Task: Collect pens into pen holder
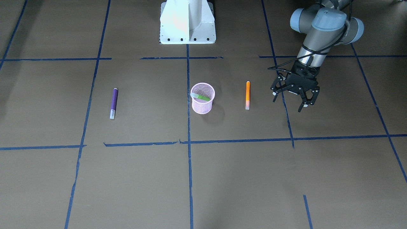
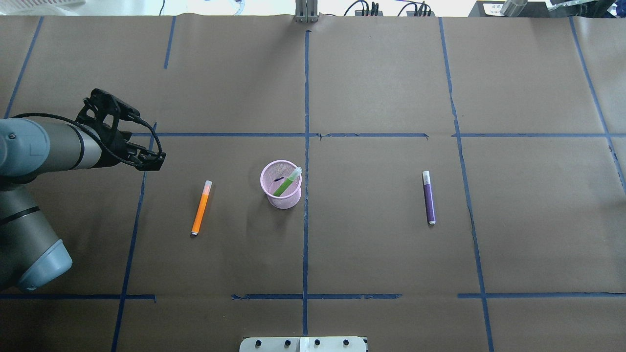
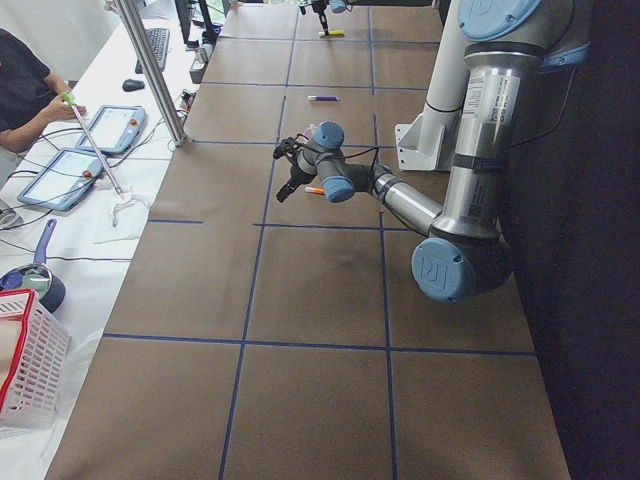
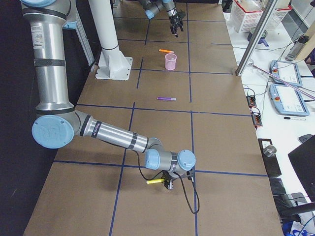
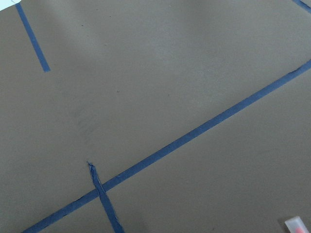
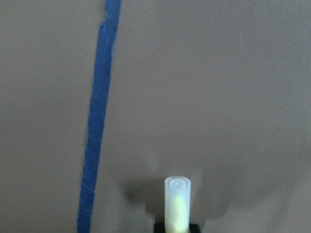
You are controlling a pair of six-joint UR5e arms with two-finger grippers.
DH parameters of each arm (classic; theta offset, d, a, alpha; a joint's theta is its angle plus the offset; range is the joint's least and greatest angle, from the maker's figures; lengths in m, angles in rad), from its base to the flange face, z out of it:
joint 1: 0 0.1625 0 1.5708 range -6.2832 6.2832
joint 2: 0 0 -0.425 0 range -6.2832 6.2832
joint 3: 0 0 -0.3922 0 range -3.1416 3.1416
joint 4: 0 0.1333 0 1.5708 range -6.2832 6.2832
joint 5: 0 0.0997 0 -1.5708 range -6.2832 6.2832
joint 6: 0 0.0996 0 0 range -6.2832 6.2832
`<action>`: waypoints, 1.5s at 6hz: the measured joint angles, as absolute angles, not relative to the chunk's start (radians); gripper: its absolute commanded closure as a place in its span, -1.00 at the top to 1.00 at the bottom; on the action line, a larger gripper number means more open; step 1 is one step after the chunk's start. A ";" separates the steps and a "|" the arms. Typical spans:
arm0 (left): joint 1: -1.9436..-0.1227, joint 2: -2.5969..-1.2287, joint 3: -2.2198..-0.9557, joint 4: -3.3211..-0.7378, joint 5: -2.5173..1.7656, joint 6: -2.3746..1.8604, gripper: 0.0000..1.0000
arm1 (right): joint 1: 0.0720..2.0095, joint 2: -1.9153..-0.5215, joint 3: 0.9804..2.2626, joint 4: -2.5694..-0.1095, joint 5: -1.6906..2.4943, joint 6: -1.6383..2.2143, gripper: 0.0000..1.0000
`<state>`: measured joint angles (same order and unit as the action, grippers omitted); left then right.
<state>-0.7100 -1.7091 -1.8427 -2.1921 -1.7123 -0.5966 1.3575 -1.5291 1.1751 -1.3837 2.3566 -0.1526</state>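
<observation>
Near the orange pen (image 1: pixel 247 94), left hand (image 1: pixel 289 103) raised off the surface (image 1: pixel 222 178), fingers spread and empty, probably readied for that grab. Green pen (image 1: pixel 203 97) already leaning inside the pink cup (image 1: pixel 203 108), cap up against the rim. Purple pen (image 1: pixel 113 100) lying flat, well apart beyond it. Right hand (image 4: pixel 170 183) far off with a yellow pen (image 4: pixel 154 181) in its grip.

I see blue tape lines (image 1: pixel 188 140) gridding the brown paper table (image 1: pixel 127 178); an operator (image 3: pixel 20 85) sits by two tablets (image 3: pixel 118 128).
</observation>
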 measured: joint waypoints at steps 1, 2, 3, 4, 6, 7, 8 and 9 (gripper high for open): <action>-0.712 -1.708 -1.847 -2.192 -1.713 -0.597 1.00 | 1.357 -1.530 1.182 -1.386 2.361 -0.152 -1.00; -0.713 -1.707 -1.852 -2.192 -1.715 -0.597 1.00 | 1.358 -1.538 1.231 -1.387 2.373 -0.150 -1.00; -0.714 -1.703 -1.857 -2.192 -1.738 -0.597 1.00 | 1.360 -1.563 1.335 -1.388 2.385 -0.138 -1.00; -0.716 -1.699 -1.861 -2.193 -1.772 -0.607 1.00 | 1.360 -1.597 1.483 -1.383 2.387 -0.065 -1.00; -0.719 -1.698 -1.870 -2.193 -1.793 -0.630 1.00 | 1.333 -1.607 1.762 -1.375 2.382 0.121 -1.00; -0.722 -1.702 -1.876 -2.194 -1.794 -0.633 1.00 | 1.292 -1.557 1.836 -1.373 2.380 0.202 -1.00; -0.725 -1.707 -1.879 -2.194 -1.795 -0.634 1.00 | 1.244 -1.483 1.871 -1.347 2.378 0.338 -1.00; -0.726 -1.710 -1.879 -2.193 -1.795 -0.635 1.00 | 1.173 -1.419 1.890 -1.259 2.337 0.532 -1.00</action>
<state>-0.7260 -1.7099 -1.8790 -2.1926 -1.7947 -0.6349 1.1733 -1.4188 1.8900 -1.2590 2.3373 0.5322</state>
